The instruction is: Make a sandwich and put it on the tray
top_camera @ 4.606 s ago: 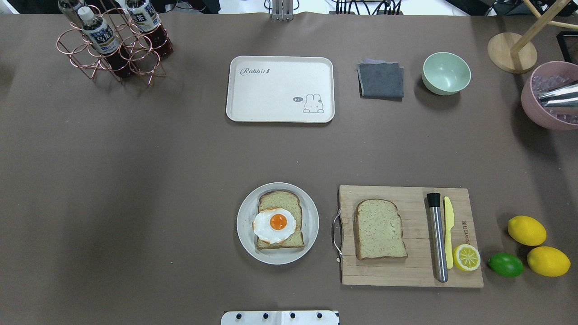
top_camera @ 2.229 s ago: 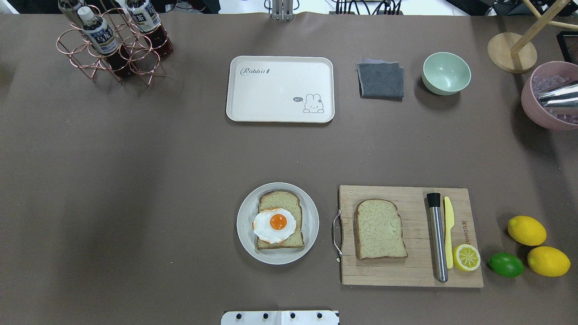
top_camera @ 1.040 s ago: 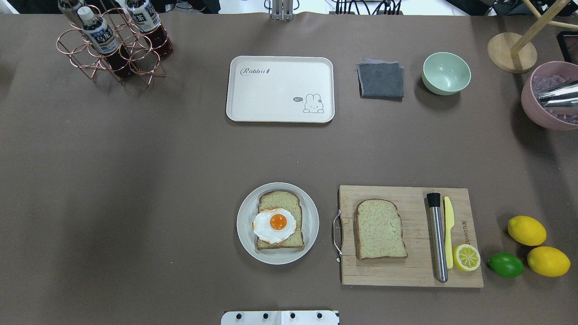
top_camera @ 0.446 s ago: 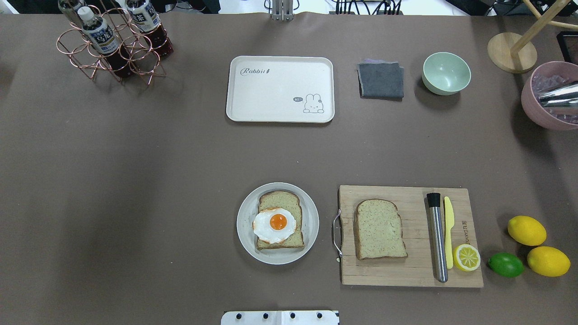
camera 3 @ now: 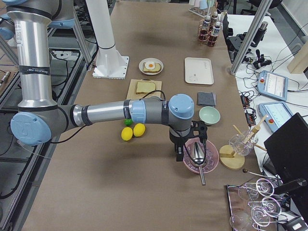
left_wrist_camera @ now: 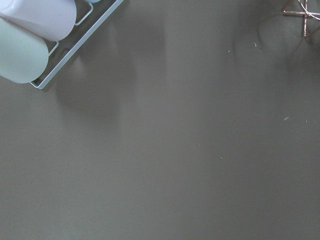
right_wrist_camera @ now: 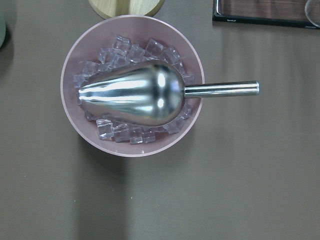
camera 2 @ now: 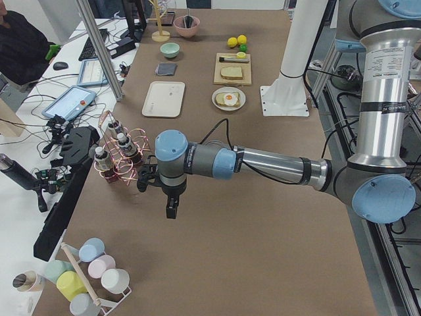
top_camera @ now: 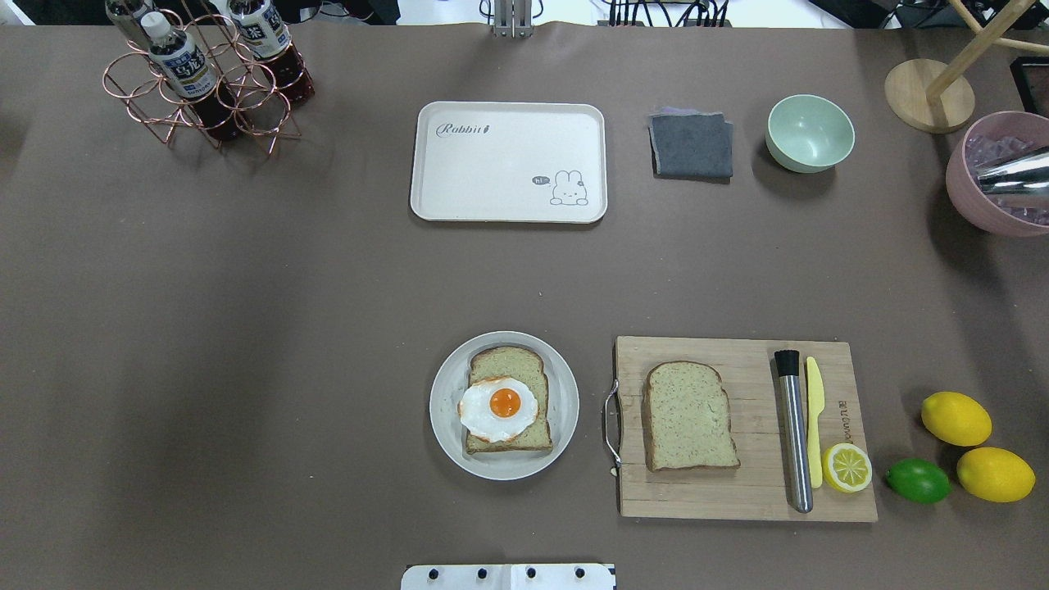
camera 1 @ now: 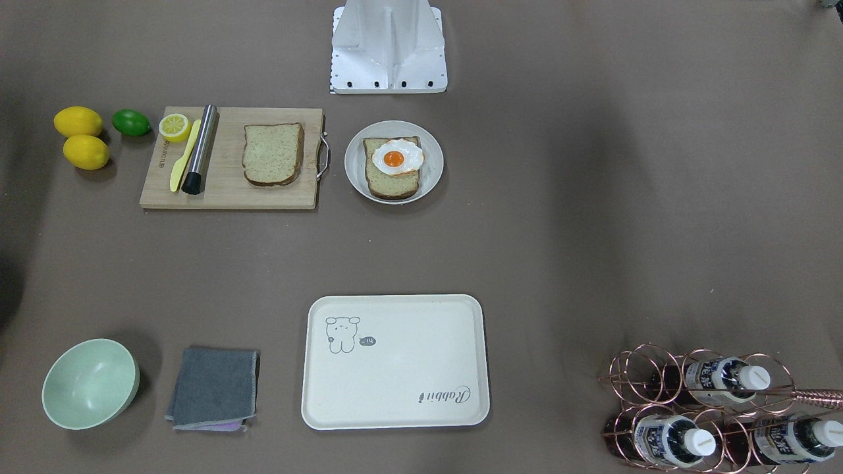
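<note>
One bread slice (top_camera: pixel 508 365) lies on a round grey plate (top_camera: pixel 447 426) with the fried egg (top_camera: pixel 498 407) on top. The second bread slice (top_camera: pixel 688 415) lies on the wooden cutting board (top_camera: pixel 697 492). The cream tray (top_camera: pixel 500 172) stands empty at the far middle of the table. Both grippers show only in the side views, so I cannot tell if they are open or shut. My left gripper (camera 2: pixel 170 209) hangs over bare table at the left end, past the bottle rack. My right gripper (camera 3: pixel 178 155) hangs over the table just beside the pink ice bowl at the right end.
A copper bottle rack (top_camera: pixel 205 74) stands far left. A grey cloth (top_camera: pixel 691 146) and a green bowl (top_camera: pixel 810 133) sit right of the tray. A pink ice bowl (top_camera: pixel 967 205) holds a metal scoop. The board also carries a steel muddler (top_camera: pixel 793 434), a yellow knife and a lemon half. Lemons (top_camera: pixel 955 418) and a lime lie beside it.
</note>
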Action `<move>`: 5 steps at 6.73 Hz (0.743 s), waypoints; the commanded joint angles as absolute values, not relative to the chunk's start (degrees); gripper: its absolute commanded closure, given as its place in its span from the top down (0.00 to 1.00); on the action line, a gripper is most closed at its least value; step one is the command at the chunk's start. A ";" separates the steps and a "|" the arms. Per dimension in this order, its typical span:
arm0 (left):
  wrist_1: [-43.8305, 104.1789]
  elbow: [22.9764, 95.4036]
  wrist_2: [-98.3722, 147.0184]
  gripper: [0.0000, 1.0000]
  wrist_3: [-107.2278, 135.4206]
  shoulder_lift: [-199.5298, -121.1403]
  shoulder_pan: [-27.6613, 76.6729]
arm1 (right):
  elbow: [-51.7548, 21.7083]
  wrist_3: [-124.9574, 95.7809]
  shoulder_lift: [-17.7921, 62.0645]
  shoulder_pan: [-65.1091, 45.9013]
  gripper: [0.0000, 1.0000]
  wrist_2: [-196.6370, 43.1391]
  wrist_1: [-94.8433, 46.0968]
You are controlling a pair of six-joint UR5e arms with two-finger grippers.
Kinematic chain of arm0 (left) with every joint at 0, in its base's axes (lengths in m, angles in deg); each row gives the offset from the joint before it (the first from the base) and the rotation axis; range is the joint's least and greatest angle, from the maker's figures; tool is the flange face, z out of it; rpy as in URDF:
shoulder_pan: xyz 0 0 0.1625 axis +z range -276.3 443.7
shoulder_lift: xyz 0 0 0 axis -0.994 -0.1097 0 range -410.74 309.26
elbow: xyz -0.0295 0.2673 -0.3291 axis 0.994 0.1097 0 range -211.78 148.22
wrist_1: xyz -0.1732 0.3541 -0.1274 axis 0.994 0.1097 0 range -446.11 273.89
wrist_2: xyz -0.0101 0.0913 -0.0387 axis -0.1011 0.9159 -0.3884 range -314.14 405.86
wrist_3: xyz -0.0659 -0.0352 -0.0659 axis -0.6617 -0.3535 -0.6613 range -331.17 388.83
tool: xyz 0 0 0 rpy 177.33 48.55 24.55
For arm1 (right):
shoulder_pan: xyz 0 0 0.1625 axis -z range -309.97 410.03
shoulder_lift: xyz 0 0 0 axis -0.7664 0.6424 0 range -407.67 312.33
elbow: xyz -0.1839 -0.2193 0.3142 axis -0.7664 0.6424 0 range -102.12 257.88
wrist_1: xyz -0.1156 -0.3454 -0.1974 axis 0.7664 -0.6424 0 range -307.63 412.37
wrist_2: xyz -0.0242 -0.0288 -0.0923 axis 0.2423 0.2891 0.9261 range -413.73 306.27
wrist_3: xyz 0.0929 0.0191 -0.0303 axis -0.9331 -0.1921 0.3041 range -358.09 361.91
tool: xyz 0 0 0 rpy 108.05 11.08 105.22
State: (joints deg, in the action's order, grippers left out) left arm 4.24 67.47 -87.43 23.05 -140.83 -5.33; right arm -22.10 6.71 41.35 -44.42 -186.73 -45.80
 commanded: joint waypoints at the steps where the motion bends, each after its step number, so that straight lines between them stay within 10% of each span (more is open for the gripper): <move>1: 8.34 67.45 -89.31 0.98 22.76 -140.92 -5.07 | -22.49 6.75 41.19 -43.50 1.00 -187.67 -44.67; 5: 25.45 67.45 -90.91 0.98 1.96 -142.14 6.48 | -24.94 3.53 40.84 -37.35 1.00 -189.78 -42.20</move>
